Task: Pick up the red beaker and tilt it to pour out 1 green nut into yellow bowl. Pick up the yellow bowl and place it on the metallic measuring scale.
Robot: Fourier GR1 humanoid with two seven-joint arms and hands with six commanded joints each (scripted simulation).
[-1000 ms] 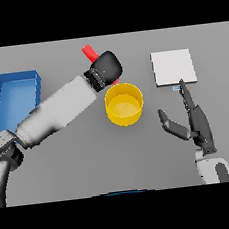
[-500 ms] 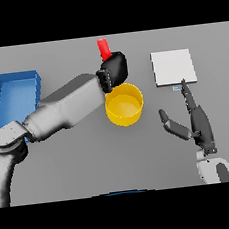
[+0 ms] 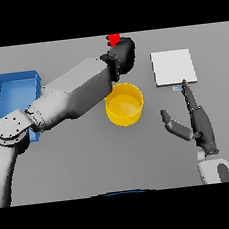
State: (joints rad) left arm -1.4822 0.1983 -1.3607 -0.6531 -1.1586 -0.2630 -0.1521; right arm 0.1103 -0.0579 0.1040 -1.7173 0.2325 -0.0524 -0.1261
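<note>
Head view: my left hand (image 3: 121, 55) clasps the red beaker (image 3: 114, 38) beyond the yellow bowl (image 3: 124, 104); I should tip gently over its centre. Right hand (image 3: 200, 123) idles open.

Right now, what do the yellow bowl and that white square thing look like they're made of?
The yellow bowl looks like plastic: one even bright color, smooth wall, soft sheen, no grain. The measuring scale is a flat pale plate, matte and nearly white; it could be brushed metal or painted plastic, and nothing here settles it. The red beaker, held in the left hand, shows too little to judge.
</note>
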